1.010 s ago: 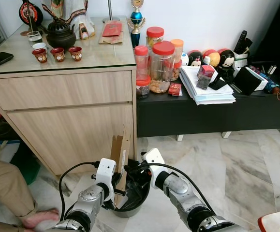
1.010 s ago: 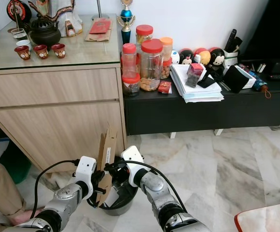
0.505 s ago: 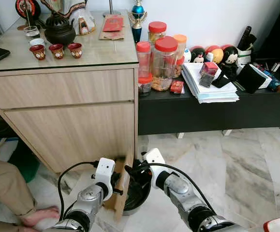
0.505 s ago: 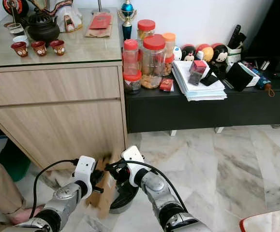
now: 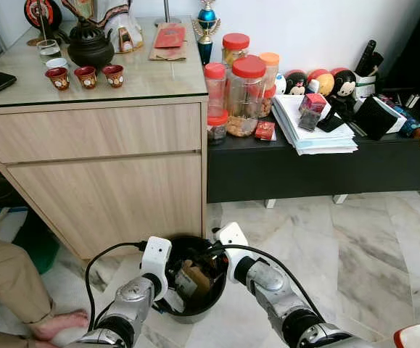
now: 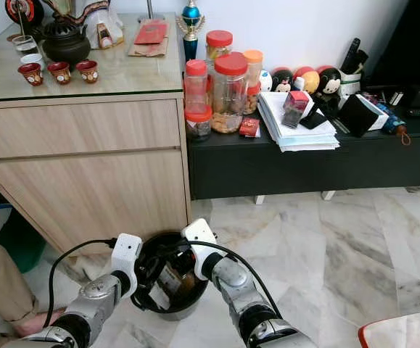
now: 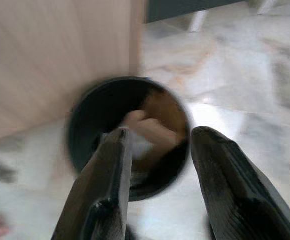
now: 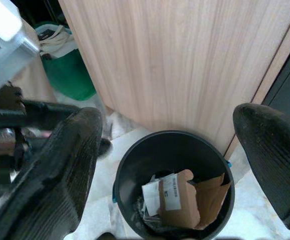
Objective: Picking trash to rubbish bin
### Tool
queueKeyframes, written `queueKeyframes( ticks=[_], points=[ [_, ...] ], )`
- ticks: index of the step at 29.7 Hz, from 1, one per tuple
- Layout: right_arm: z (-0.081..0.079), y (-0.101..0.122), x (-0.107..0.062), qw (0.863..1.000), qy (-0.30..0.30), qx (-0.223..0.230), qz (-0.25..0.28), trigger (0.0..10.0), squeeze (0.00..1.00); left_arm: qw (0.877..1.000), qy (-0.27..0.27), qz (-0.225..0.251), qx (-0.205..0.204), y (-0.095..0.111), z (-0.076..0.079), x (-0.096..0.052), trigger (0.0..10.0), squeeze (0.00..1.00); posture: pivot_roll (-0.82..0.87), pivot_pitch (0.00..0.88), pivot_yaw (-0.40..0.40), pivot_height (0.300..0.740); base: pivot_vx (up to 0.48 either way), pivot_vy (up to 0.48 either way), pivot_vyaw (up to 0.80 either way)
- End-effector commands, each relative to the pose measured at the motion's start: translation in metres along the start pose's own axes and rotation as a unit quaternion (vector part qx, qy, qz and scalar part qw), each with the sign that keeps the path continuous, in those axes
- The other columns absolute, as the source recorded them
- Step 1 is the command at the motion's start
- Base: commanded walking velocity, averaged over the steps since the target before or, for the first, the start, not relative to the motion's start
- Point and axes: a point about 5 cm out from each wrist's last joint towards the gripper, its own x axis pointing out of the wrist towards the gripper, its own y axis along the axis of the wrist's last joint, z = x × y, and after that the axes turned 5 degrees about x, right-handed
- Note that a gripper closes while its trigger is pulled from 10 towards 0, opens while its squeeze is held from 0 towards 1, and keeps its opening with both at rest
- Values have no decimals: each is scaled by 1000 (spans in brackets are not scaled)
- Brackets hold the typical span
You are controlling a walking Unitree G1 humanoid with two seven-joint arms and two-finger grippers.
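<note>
A black rubbish bin (image 5: pixel 204 307) stands on the marble floor against the corner of the wooden cabinet. A folded brown cardboard box (image 5: pixel 194 278) with a white label lies inside it among other paper, also clear in the right wrist view as cardboard (image 8: pixel 191 201) in the bin (image 8: pixel 129 165). My left gripper (image 5: pixel 169 284) hangs over the bin's left rim, open and holding nothing; its fingers (image 7: pixel 110 165) frame the bin (image 7: pixel 89 125). My right gripper (image 5: pixel 208 255) is open above the bin's far right rim, its fingers (image 8: pixel 69 165) spread wide.
The wooden cabinet (image 5: pixel 101 174) rises directly behind the bin. A low black stand (image 5: pixel 318 170) with jars and papers runs to the right. A person's foot (image 5: pixel 59 326) and a green bag (image 5: pixel 37 248) are at the left. Open marble floor (image 5: pixel 347 246) lies to the right.
The cardboard stood upright above the bin in my left gripper, then tipped down. Now it lies inside the bin and my left gripper has let go.
</note>
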Motion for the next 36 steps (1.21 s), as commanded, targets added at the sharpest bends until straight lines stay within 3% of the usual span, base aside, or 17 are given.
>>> queueKeyframes(
  ticks=[1, 6, 9, 17, 23, 27, 33, 36],
  points=[
    [3, -12, -5, 999, -23, 24, -19, 10000, 0, 999, 47, -4, 17, -6, -14, -5, 10000, 0, 33, 69, -17, 740, 0, 0, 0],
    [6, -14, -7, 998, -36, 39, -19, 10000, 0, 998, 64, -2, 8, -7, -19, -7, 10000, 0, 36, 68, -17, 740, 0, 0, 0],
    [25, -28, -22, 988, -110, 111, -20, 10000, 0, 982, 188, -7, 16, -24, -57, -27, 10000, 0, 41, 69, -14, 740, 0, 0, 0],
    [40, -41, -36, 976, -181, 109, -45, 10000, 0, 973, 232, -7, 8, -37, -64, -39, 10000, 0, 40, 60, -7, 740, 0, 0, 0],
    [42, -64, -52, 961, -219, 147, -81, 10000, 0, 971, 238, -9, -3, -44, -62, -42, 10000, 0, 46, 46, -3, 740, 0, 0, 0],
    [40, -82, -64, 949, -240, 168, -114, 10000, 0, 968, 245, -43, -5, -57, -63, -47, 10000, 0, 42, 35, 4, 740, 0, 0, 0],
    [35, -114, -88, 917, -288, 228, -156, 10000, 0, 959, 257, -113, -39, -90, -64, -64, 10000, 0, 34, 14, 17, 740, 0, 0, 0],
    [32, -122, -93, 910, -295, 238, -168, 10000, 0, 956, 260, -131, -46, -99, -64, -70, 10000, 0, 34, 2, 20, 740, 0, 0, 0]
  ],
)
